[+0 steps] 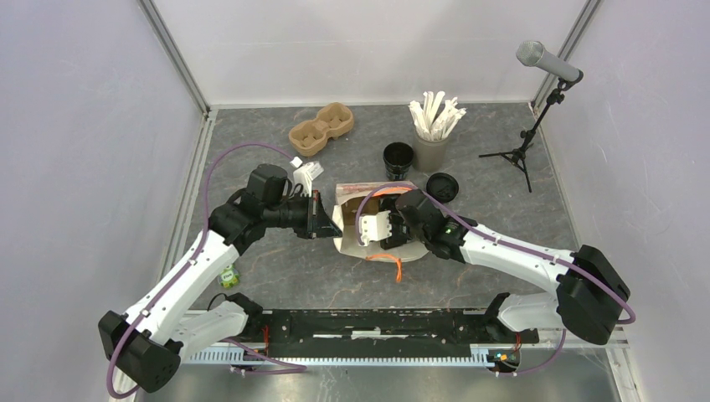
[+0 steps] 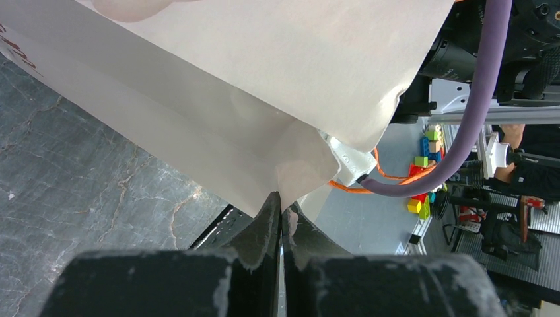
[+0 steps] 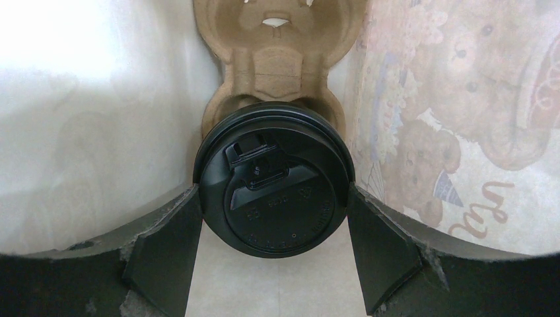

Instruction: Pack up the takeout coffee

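Note:
The takeout coffee (image 3: 274, 191), a black cup with a round black lid, sits in the near socket of a brown pulp carrier (image 3: 277, 59) inside a white paper bag (image 3: 86, 132). My right gripper (image 3: 274, 201) is inside the bag, its fingers (image 3: 168, 244) touching both sides of the lid. In the top view the bag (image 1: 345, 241) stands upright mid-table and hides the cup and the right fingers. My left gripper (image 2: 282, 206) is shut on a corner of the bag (image 2: 264, 119), at its left edge (image 1: 322, 216).
A second pulp carrier (image 1: 321, 130) lies at the back left. An open black cup (image 1: 398, 159), a loose black lid (image 1: 441, 186) and a grey cup of white sticks (image 1: 433, 138) stand behind the bag. A microphone tripod (image 1: 523, 151) stands at the back right.

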